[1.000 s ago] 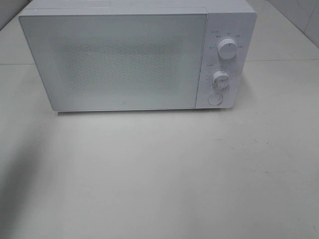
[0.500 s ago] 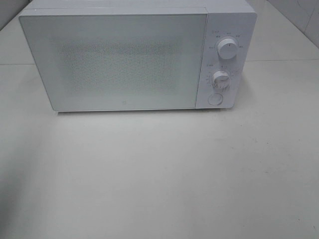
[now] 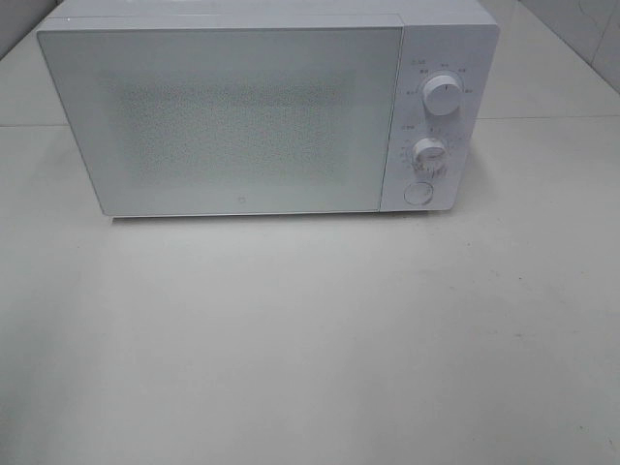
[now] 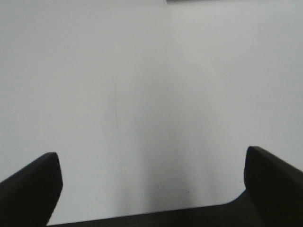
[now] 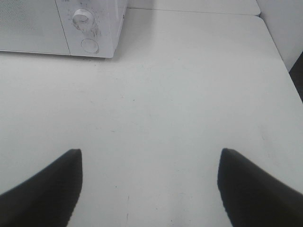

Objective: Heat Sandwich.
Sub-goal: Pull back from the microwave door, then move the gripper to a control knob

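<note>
Above the pale table (image 3: 310,339) bearing the closed white box-shaped microwave oven (image 3: 242,116), the black left hand (image 4: 151,156) and right hand (image 5: 149,153) hung spread and empty, while the unseen sandwich, presumably soft and light, would want a gentle pinch at its sides.

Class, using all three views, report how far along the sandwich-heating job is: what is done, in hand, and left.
Done: nothing can be confirmed. The microwave has its door shut and no sandwich shows in any view; it may be inside. In hand: nothing. The left gripper and right gripper are open and empty above the table. Left: probably either loading the sandwich or taking it out; the opaque door hides which.
</note>
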Controlling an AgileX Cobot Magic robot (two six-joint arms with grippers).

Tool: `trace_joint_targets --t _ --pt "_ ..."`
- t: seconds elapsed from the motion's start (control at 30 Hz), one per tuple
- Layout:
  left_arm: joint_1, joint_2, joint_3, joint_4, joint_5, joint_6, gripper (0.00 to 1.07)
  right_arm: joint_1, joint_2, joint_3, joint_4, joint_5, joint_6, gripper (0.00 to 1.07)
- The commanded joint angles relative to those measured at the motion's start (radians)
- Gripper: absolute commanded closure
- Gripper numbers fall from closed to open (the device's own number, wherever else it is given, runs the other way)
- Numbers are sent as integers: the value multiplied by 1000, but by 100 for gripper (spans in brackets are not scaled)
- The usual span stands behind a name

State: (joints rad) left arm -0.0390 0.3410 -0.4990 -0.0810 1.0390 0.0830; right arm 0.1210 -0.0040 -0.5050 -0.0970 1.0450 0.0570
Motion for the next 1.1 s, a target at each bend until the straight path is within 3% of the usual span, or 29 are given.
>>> trace_joint_targets --t 0.03,0.43,0.7,1.1 --pt "3 -52 2 -1 -1 4 8 -6 -26 0 -2 -6 -6 31" --pt "5 -220 2 -16 -2 5 9 -6 -26 0 -2 -6 -6 31" --pt "57 -375 2 -13 -3 5 9 -6 -26 0 -2 -6 -6 31" --pt "56 -372 3 -13 -3 5 9 -6 -26 0 2 -6 -6 31"
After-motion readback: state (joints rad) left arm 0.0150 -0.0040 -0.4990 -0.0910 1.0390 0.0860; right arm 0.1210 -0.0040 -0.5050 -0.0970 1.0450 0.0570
